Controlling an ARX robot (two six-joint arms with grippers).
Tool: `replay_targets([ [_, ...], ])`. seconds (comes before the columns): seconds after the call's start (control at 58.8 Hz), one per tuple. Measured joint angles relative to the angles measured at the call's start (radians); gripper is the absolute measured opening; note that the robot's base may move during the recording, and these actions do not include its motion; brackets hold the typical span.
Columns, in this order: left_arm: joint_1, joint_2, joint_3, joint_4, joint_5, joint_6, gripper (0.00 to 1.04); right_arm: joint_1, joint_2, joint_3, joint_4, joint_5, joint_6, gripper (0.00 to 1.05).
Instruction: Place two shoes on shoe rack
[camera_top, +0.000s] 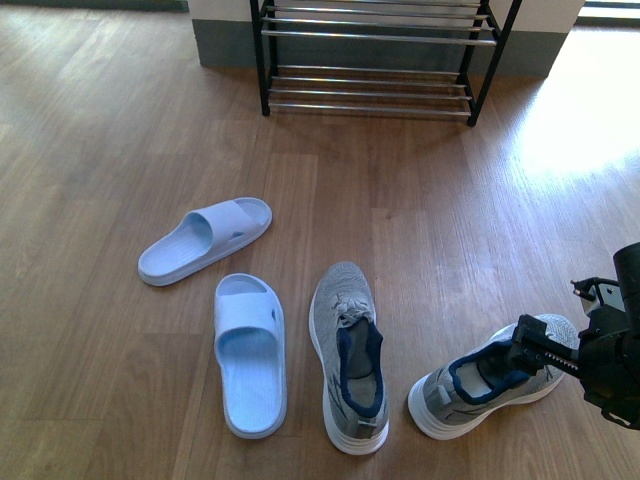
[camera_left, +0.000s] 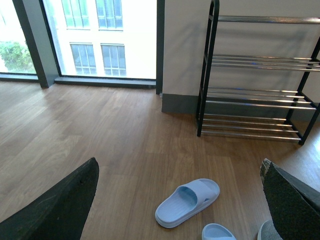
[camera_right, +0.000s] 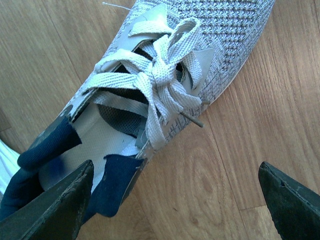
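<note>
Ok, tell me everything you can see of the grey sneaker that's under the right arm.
The sneaker has a grey knit upper, a thick white sole, a dark navy collar and pale flat laces tied in a loose bow. It sits upright on its sole on the wood floor, toe pointing away and to the right, apart from its mate. The open right hand hovers over it, one finger by the collar; contact cannot be told.

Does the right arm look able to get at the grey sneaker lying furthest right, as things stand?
Probably yes. The right pincer hangs open close over that sneaker, with nothing between them; the other sneaker sits well apart.
</note>
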Motion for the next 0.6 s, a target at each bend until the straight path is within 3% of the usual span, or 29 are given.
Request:
replay_targets([
  [0.595, 0.000, 0.000, 0.000, 0.000, 0.000, 0.000, 0.95, 0.002, 0.158, 0.142, -0.048, 0.020, 0.019, 0.96],
])
